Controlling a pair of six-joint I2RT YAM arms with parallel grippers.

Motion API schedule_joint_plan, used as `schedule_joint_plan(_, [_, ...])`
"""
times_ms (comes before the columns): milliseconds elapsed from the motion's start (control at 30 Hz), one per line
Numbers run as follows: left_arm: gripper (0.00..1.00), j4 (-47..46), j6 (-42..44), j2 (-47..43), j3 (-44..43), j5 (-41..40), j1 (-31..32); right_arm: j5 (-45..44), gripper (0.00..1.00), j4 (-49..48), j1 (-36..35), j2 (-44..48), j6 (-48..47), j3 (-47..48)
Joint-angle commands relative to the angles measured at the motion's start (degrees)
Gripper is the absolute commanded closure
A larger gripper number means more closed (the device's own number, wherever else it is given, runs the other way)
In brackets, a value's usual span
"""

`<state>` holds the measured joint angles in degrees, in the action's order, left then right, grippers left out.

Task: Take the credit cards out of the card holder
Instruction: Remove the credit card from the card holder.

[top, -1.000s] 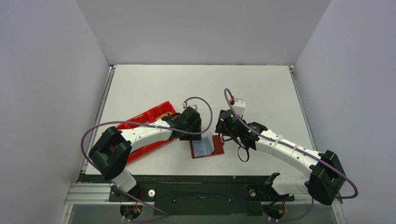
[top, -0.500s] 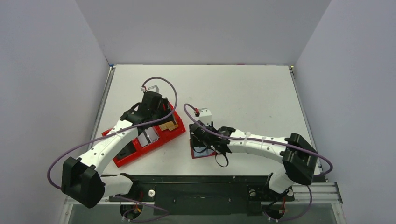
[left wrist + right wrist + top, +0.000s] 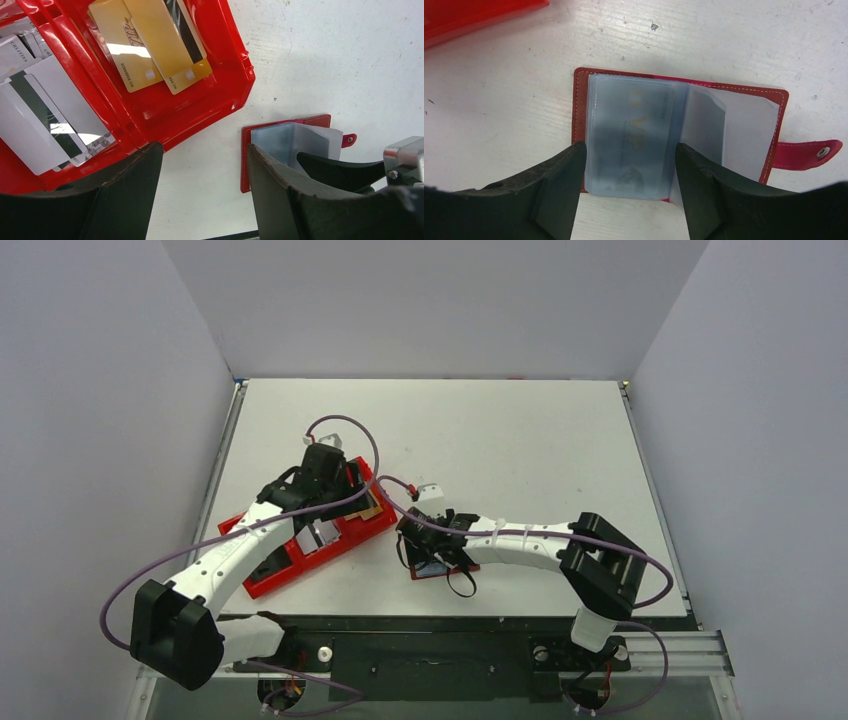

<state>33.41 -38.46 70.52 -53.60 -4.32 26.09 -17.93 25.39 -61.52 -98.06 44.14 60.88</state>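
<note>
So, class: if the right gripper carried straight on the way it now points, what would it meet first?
Probably the open card holder, its pale sleeves straight ahead between the fingers of the right gripper; remaining depth is unclear.

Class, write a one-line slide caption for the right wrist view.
Right gripper, jaws open, over the opened card holder on the white table; a card shows faintly inside.
</note>
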Motion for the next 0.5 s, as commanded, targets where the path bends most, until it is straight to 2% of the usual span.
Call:
schedule_joint_plan(0, [0.40, -2.59, 0.54, 0.54, -0.27, 1.75, -0.26, -1.88, 0.38, -1.32, -0.03, -1.09, 0.42, 0.67])
schedule_joint_plan(233, [0.40, -3.48, 0.14, 1.12, 0.80, 2.66, -0.09, -0.02, 0.42, -4.00, 0.49, -2.44, 1.20, -1.28])
schedule_joint_plan(467, [0.40, -3.98, -0.23, 1.65, 1.39, 2.78, 0.22, 2.16, 0.59, -6.42, 2.06, -2.12, 1.88, -4.40])
